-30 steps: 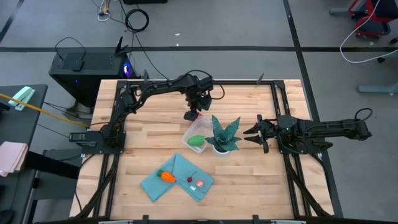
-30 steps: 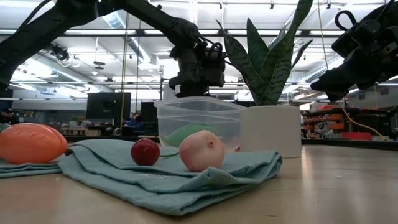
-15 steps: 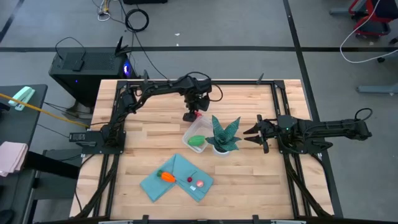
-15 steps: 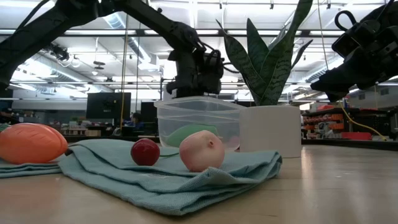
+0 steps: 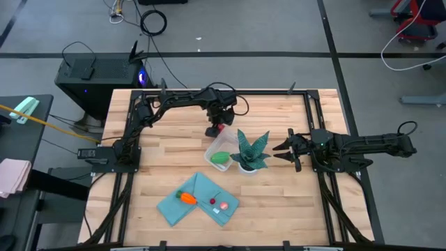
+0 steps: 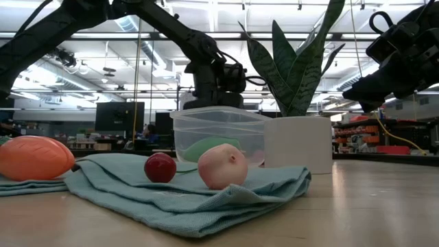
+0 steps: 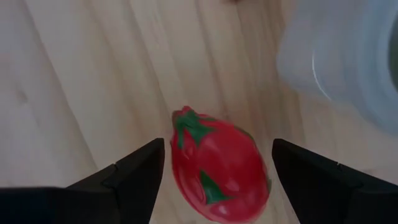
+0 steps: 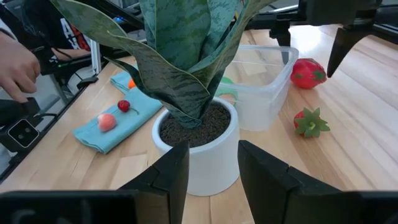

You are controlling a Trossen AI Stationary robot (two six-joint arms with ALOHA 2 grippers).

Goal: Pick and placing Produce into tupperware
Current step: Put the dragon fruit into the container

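Observation:
A red toy fruit with green leaves (image 7: 219,167) lies on the wooden table just beyond the far side of the tupperware (image 5: 221,153). It also shows in the right wrist view (image 8: 309,73). My left gripper (image 7: 217,174) is open above it, one finger on either side with a narrow gap to each. The clear tupperware holds a green oval (image 5: 221,159). An orange piece (image 5: 187,198), a small red one (image 5: 211,202) and a pink one (image 5: 224,206) lie on the teal cloth (image 5: 174,207). My right gripper (image 5: 285,149) is open and empty, right of the plant.
A spiky plant in a white pot (image 5: 249,155) stands against the tupperware's right side. A small strawberry-like piece (image 8: 311,122) lies on the table beside the tupperware. A person's hand (image 8: 15,68) shows beyond the table's edge.
My left gripper has shifted a little toward the table's left edge over the red fruit, staying open. The produce, the tupperware and my right gripper have kept still.

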